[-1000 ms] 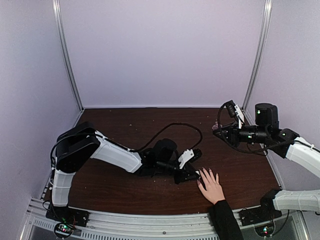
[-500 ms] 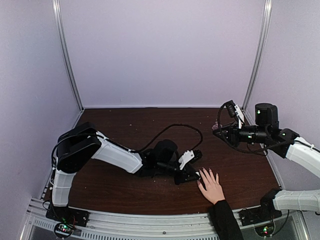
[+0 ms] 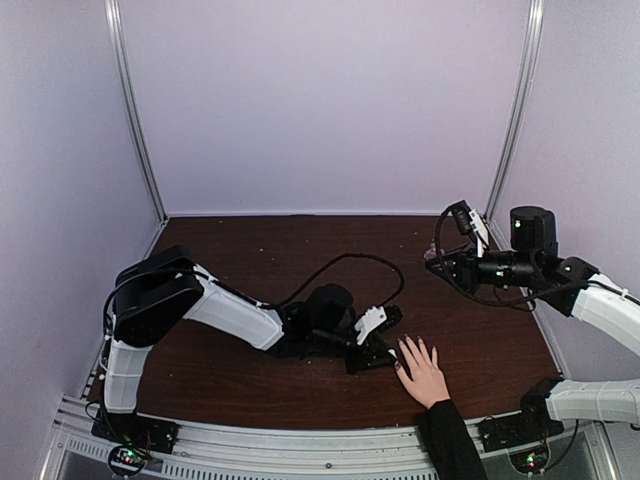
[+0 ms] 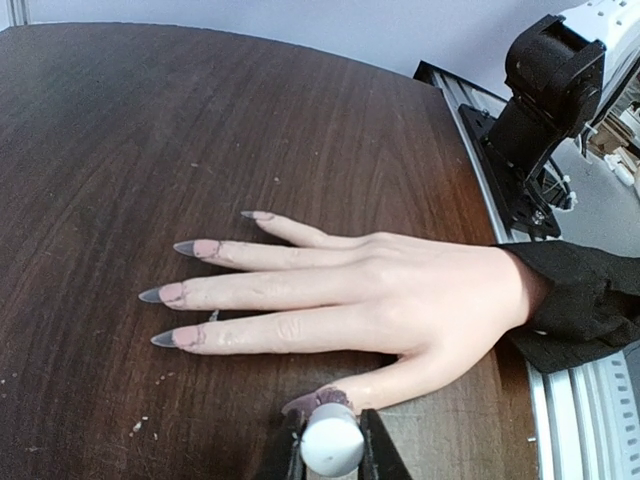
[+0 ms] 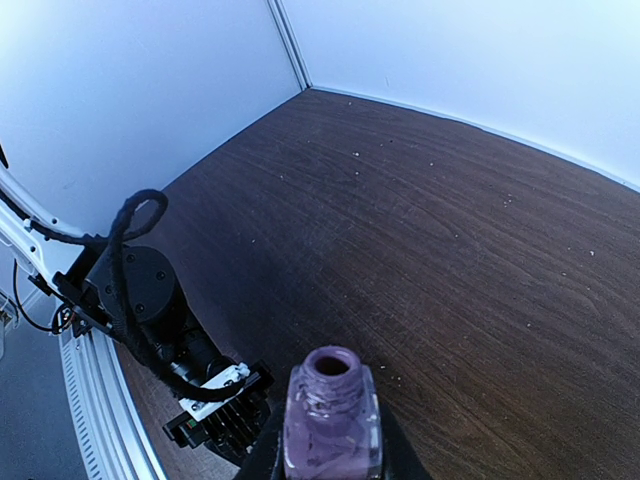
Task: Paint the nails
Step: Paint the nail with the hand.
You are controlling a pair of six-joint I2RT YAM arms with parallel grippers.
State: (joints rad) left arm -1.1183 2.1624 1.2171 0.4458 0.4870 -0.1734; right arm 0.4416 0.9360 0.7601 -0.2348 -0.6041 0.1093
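Left gripper (image 3: 385,352), seen from above, lies low over the table (image 3: 250,250) close to its near edge and right of the middle. Its tip sits at the thumb side of the hand (image 3: 425,372), and we cannot tell its grip from here. That hand rests flat with its fingers spread toward the far edge, and its black sleeve (image 3: 450,440) runs off the near edge. The right gripper (image 3: 436,262) hangs raised toward the far right corner, well apart from the hand.

From the left wrist we see the left gripper (image 4: 332,455) clamped on a pale round cap (image 4: 331,436), just beside the thumb's tip. The nails (image 4: 163,294) are long and pointed, dark at their tips. The thumbnail (image 4: 305,403) looks dark purple all over.

From the right wrist we see the right gripper (image 5: 330,455) closed around a small clear bottle (image 5: 332,410). It is upright, open at the neck, stained purple, and held high above the table.
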